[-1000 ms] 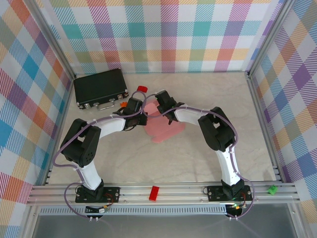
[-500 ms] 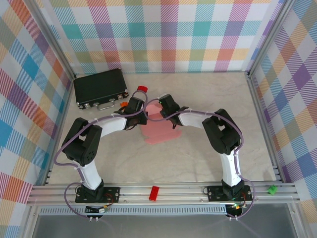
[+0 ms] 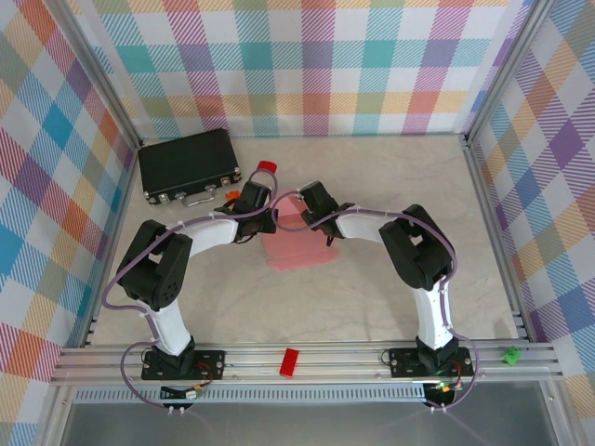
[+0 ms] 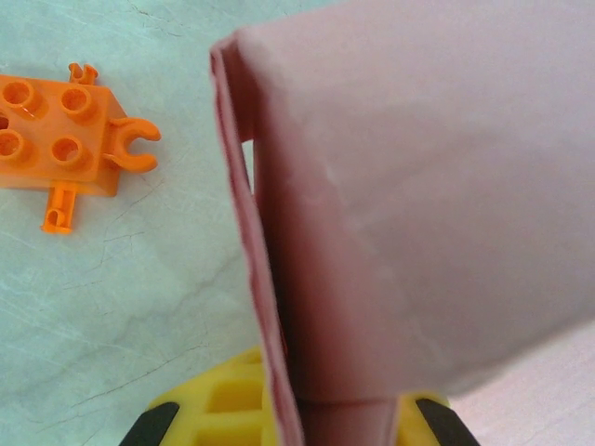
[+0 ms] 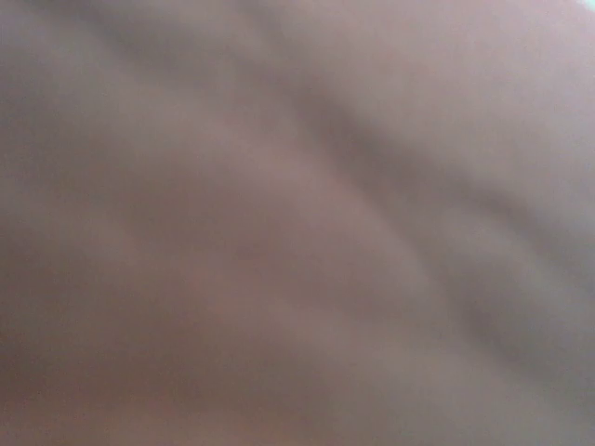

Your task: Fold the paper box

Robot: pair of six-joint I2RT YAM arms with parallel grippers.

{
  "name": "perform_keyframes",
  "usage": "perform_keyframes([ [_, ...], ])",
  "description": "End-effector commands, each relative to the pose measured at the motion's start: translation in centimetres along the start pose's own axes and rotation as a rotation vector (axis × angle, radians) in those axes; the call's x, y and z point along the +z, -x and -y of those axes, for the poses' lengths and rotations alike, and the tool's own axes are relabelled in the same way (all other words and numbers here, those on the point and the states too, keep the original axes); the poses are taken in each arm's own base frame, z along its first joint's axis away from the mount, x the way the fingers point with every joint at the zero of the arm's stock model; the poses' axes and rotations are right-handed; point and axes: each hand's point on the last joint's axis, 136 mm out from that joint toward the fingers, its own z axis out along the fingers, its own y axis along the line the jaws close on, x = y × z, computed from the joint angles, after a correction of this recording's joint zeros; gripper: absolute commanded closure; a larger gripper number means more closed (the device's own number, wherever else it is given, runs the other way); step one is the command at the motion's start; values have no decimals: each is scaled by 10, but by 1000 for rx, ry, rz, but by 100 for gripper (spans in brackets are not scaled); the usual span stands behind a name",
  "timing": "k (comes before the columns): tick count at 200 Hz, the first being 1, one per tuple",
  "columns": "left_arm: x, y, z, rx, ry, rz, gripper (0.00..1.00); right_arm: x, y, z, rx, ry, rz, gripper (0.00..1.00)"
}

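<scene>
Pinching a folded edge of the box (image 3: 297, 251), at the middle of the table (image 3: 372, 288), with the left gripper (image 4: 293, 423), near an orange brick (image 4: 58, 139) and right of the black case (image 3: 186, 163); right gripper (image 3: 301, 217) close against the card, open or closed impossible to tell.

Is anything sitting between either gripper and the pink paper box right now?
Nothing visible does. The left gripper and right gripper are both right at the paper box, its card close up in the left wrist view. The orange brick lies off to the side, apart from the card.
</scene>
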Motion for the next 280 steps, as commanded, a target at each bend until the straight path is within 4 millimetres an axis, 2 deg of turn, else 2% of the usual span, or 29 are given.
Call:
perform_keyframes([
  [1, 3, -4, 5, 21, 0, -24, 100, -14, 4, 1, 15, 10, 12, 41],
  [37, 4, -4, 5, 22, 4, -29, 100, -23, 0, 1, 29, 27, 17, 34],
  [85, 5, -4, 5, 19, 5, -29, 100, -39, -11, -13, 13, 132, 30, 23],
  [133, 5, -5, 4, 17, 11, -35, 100, -55, -28, -12, 33, 168, 25, 21],
  [175, 1, -4, 4, -5, 14, -38, 100, -82, -44, 1, 198, 216, -12, 21],
  [235, -9, -3, 2, -117, 28, -59, 100, -128, -81, 21, 462, 271, -74, 21],
  [260, -13, -5, -3, -197, 64, -75, 100, -144, -96, 22, 550, 293, -83, 22],
  [280, -18, -4, -7, -291, 94, -75, 100, -156, -102, 13, 602, 369, -75, 22],
])
